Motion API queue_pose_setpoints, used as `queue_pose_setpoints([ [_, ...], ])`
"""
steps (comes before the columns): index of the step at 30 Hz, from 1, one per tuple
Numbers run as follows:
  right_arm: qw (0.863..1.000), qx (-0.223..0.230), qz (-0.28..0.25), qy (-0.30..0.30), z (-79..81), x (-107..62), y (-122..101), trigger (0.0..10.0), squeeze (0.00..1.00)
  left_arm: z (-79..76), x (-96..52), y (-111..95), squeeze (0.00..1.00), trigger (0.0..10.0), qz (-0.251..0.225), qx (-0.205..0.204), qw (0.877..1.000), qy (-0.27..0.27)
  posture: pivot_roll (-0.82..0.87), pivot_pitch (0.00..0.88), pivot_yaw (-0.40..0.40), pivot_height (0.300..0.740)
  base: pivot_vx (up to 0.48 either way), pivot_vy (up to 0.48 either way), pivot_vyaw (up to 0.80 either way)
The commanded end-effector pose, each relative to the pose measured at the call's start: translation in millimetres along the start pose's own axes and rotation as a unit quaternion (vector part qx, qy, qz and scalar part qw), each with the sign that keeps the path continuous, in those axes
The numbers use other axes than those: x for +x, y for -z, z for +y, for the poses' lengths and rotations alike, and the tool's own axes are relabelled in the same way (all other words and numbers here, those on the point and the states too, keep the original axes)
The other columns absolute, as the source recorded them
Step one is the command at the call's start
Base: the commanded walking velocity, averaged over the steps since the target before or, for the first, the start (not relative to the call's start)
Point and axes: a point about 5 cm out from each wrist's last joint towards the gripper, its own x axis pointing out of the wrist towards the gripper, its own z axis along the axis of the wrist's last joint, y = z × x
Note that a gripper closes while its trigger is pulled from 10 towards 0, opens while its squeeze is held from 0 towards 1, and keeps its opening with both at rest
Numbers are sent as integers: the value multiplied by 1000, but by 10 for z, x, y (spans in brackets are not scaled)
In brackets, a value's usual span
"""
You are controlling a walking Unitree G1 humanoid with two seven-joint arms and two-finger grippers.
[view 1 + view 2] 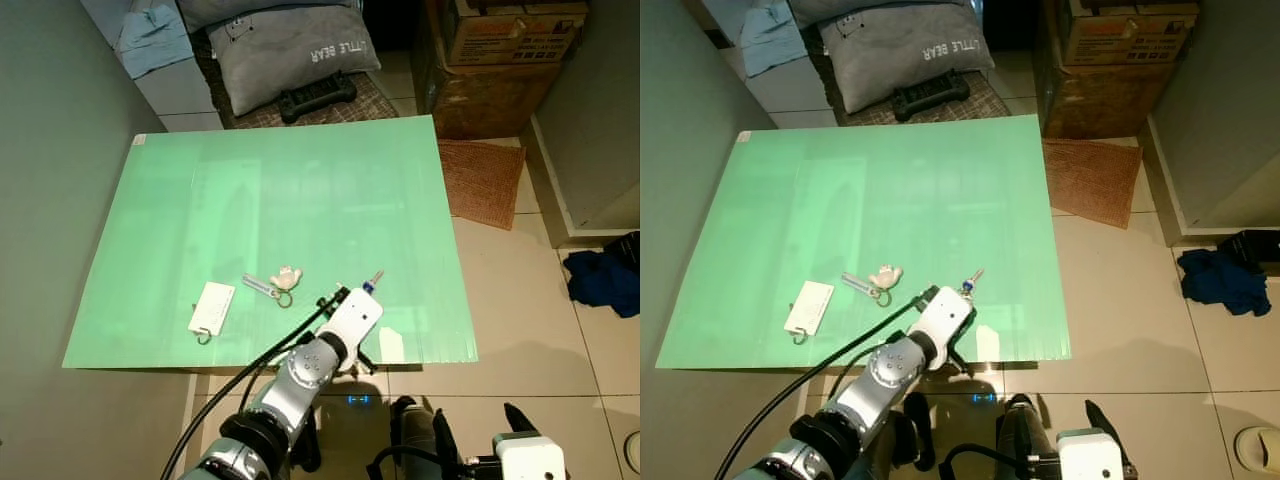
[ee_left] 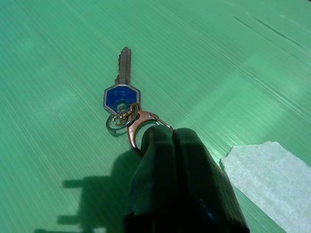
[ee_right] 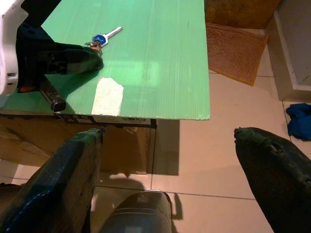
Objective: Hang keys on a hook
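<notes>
Left eye view: on the green board (image 1: 300, 200), a white card with a hook (image 1: 210, 308) lies left of a small keyring charm (image 1: 284, 280). Right of that, the blue-headed key (image 2: 122, 87) lies flat, blade pointing away from the robot. The left gripper (image 2: 167, 145), arm stretched forward, has its fingers together on the key's clasp (image 2: 138, 127). The right gripper (image 3: 170, 141) hangs over floor tiles, fingers apart.

The words "LITTLE BEAR" are printed in white on the grey pillow (image 1: 290, 45) beyond the far edge of the green board, seen upside down from the head camera. Printing is visible on the cardboard box (image 1: 510, 30) on the right, and a barcode strip on the board's front edge (image 3: 121, 119), but neither can be read.
</notes>
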Motion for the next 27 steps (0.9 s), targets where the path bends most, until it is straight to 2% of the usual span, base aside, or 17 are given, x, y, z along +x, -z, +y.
queue_pose_setpoints([
  [1, 1000, 1, 19, 2, -4, -21, 70, 10000, 0, -27, -42, 70, 0, 0, 6, 4, 1000, 2, -335, 332, 136, 740, 0, 0, 0],
  [2, 1000, 1, 19, 2, -4, -21, 70, 10000, 0, -27, -42, 70, 0, 0, 6, 4, 1000, 2, -335, 332, 136, 740, 0, 0, 0],
  [6, 1000, -1, 13, -2, -10, 53, 78, 10000, 0, 93, -52, -116, 0, 0, -42, -43, 998, -10, -328, 298, 130, 740, 0, 0, 0],
  [10, 1000, -3, 2, -7, -30, 164, 65, 10000, 0, 196, -104, -204, 0, 0, -63, -43, 997, -21, -308, 259, 119, 740, 0, 0, 0],
  [13, 1000, -7, -8, -13, -45, 265, 54, 10000, 0, 275, -157, -236, 0, 0, -72, -56, 995, -30, -284, 221, 114, 740, 0, 0, 0],
  [16, 1000, -9, -23, -16, -83, 456, 38, 10000, 0, 393, -241, -285, 0, 0, -86, -96, 991, -41, -257, 179, 106, 740, 0, 0, 0],
  [23, 1000, -9, -23, -16, -83, 456, 38, 10000, 0, 393, -241, -285, 0, 0, -86, -96, 991, -41, -257, 179, 106, 740, 0, 0, 0],
  [24, 999, -8, -36, -23, -73, 596, 2, 10000, 0, 466, -255, -287, 0, 10000, -89, -111, 989, -49, -217, 130, 92, 740, 0, 0, 0],
  [25, 999, -8, -36, -23, -73, 596, 2, 10000, 0, 466, -255, -287, 0, 10000, -89, -111, 989, -49, -217, 130, 92, 740, 0, 0, 0],
  [27, 999, -7, -46, -28, -54, 690, -36, 10000, 0, 513, -228, -275, 1000, 10000, -87, -127, 987, -53, -214, 140, 96, 740, 0, 0, 0],
])
